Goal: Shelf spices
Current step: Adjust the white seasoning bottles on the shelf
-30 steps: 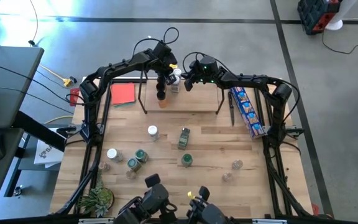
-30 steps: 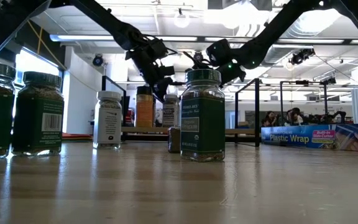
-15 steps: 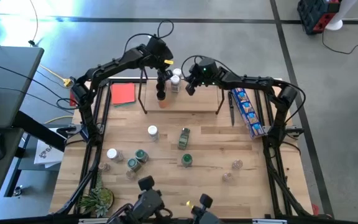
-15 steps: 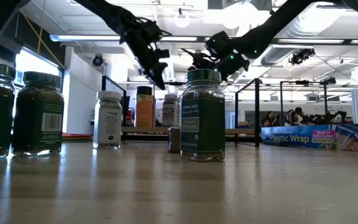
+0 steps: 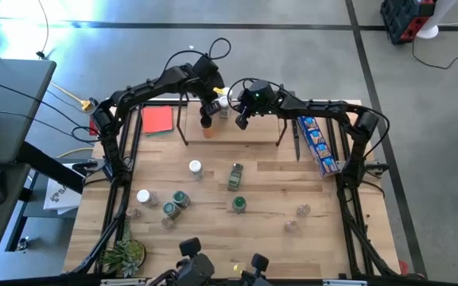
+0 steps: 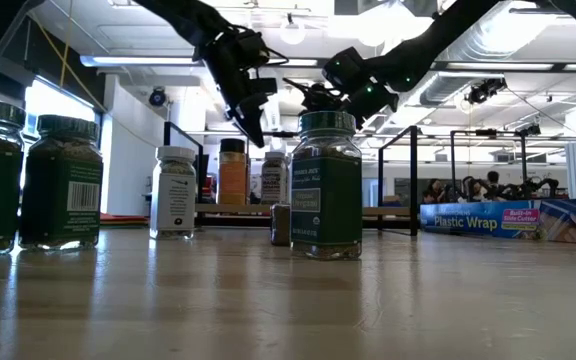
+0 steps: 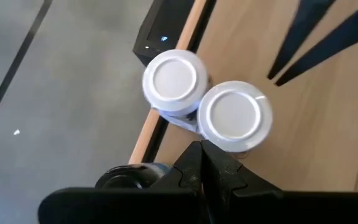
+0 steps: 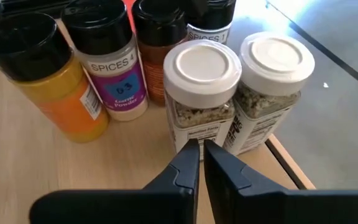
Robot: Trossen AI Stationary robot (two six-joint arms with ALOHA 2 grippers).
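On the wooden counter [image 5: 277, 179] we see the light-wood shelf [image 5: 249, 131] carrying upright white-lidded spice jars [image 8: 202, 99], lids up; left gripper [image 5: 206, 119] and right gripper [image 5: 241, 121] hover above, both closed, empty.

Both my arms reach over the far shelf [image 5: 233, 135]. My left gripper [image 5: 206, 119] hangs above the jars [image 5: 221, 102] clustered there; my right gripper [image 5: 241, 121] sits just beside it. More spices [image 5: 234, 176] stand scattered on the near table [image 5: 316, 238], loose.
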